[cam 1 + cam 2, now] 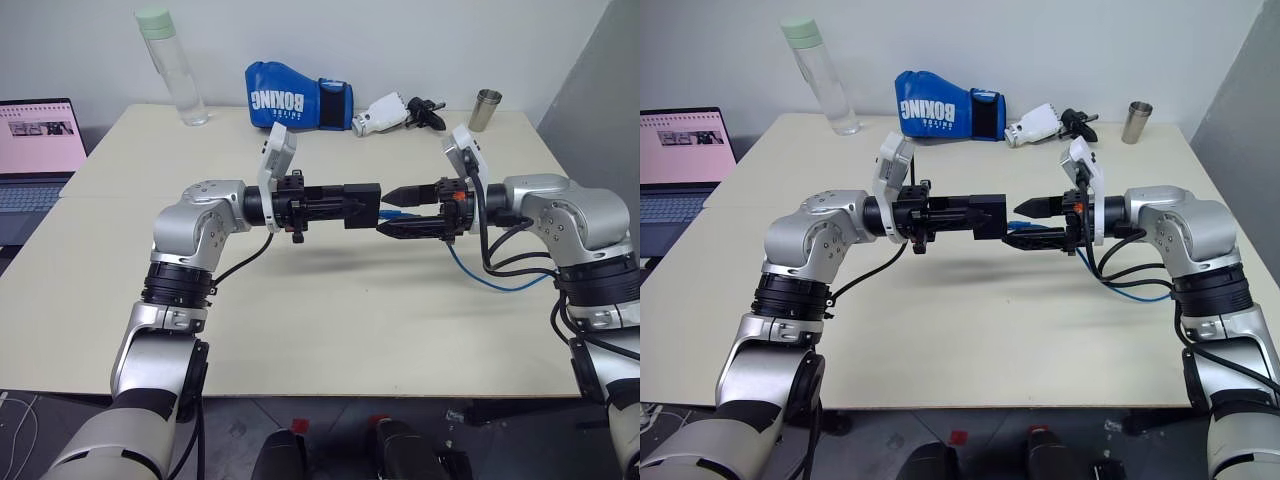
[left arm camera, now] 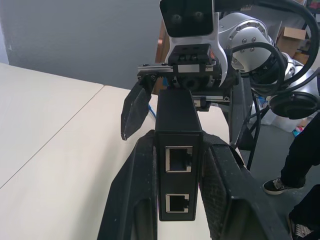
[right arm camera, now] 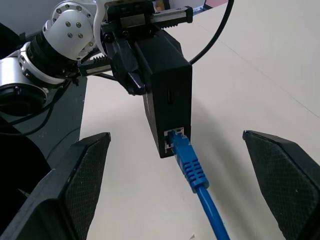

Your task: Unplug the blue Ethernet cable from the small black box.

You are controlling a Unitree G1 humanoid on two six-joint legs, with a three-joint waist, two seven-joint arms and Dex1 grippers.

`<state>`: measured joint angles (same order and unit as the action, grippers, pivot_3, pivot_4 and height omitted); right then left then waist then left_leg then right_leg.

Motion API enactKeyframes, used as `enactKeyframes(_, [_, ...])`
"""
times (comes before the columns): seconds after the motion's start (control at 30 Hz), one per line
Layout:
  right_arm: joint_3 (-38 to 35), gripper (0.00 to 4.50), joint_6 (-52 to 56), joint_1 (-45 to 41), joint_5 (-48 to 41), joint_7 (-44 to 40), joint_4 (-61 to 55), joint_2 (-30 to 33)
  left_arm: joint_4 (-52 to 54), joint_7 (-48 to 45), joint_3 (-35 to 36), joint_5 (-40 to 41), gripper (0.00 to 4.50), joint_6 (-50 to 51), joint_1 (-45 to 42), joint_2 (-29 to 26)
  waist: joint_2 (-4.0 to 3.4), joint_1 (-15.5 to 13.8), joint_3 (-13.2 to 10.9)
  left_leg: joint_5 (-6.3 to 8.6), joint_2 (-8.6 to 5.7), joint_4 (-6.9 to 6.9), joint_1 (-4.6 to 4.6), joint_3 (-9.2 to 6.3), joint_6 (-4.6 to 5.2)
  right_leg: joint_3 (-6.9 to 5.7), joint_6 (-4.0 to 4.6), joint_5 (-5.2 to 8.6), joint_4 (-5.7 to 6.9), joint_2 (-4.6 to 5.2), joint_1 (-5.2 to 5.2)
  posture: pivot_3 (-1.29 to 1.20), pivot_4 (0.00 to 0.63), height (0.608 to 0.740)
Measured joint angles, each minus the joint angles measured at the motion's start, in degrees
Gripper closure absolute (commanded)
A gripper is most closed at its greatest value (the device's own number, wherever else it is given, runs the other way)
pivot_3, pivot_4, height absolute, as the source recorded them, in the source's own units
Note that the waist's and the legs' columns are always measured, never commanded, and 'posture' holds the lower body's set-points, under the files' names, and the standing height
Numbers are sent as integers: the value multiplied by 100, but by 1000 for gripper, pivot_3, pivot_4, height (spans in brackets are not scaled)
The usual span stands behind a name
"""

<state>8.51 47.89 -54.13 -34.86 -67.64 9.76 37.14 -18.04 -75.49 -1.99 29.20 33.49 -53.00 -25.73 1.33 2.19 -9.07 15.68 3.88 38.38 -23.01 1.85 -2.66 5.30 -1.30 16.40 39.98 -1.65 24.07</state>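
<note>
Left hand (image 1: 345, 207) pinches the rigid, light matte-black box (image 3: 167, 100) mid-frame; right hand (image 3: 175, 187) spread around the limp blue Ethernet cable (image 3: 192, 170); best gripped at its stiff plug boot.

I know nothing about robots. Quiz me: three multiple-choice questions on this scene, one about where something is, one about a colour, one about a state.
1. Where is the small black box?
A. Clamped in the left gripper, above the table
B. Lying flat on the table
C. Beside the laptop

2. What colour is the boxing glove?
A. Red
B. Blue
C. Green

3. How is the blue Ethernet cable?
A. Pulled out
B. Plugged in, right gripper open around it
C. Plugged in, right gripper clamping it

Answers: 1 A, the left fingers press both its sides. 2 B, blue with white lettering. 3 B, the plug sits in the port, with the right fingers wide apart on either side.
</note>
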Motion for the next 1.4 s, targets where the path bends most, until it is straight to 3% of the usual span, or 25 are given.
enactKeyframes(0.47, [-37,3511,-218,3,222,-253,151,-98,0,-8,2,-7,3710,7,0,-2,0,0,0,0,0,0,0,0,0,0,0,0,0,0,0,0,150,740])
enactKeyframes(0.67, [-37,4493,-279,7,337,-443,161,-72,11,-44,-7,-4,3710,16,0,-36,0,-7,0,0,0,0,0,0,0,-1,0,0,0,0,0,0,150,740])
enactKeyframes(1.03, [-24,4496,-461,4,562,-734,179,-43,12,-79,-37,-3,3710,17,0,-12,-1,-7,0,0,0,0,0,0,0,-1,0,0,0,0,0,0,150,740])
enactKeyframes(1.07, [-24,3790,-460,3,571,-743,179,-43,12,-91,-41,-3,3710,16,0,-12,-1,-7,0,0,0,0,0,0,0,-1,0,0,0,0,0,0,150,740])
enactKeyframes(1.13, [-26,3488,-438,-1,596,-747,189,-30,11,-101,-42,-8,3710,17,0,-14,-1,-8,0,0,0,0,0,0,0,-1,0,0,0,0,0,0,150,740])
enactKeyframes(1.23, [-27,2652,-358,-6,637,-748,209,-7,12,-108,-34,-7,3710,6,-6,-15,-1,-10,0,0,0,0,0,0,0,0,0,0,0,0,0,0,150,740])
enactKeyframes(1.4, [-26,2652,-288,-6,662,-787,278,-6,12,-119,-34,-6,3710,4,-7,-15,-1,-10,-1,0,0,0,0,0,0,-1,0,0,0,0,0,0,150,740])
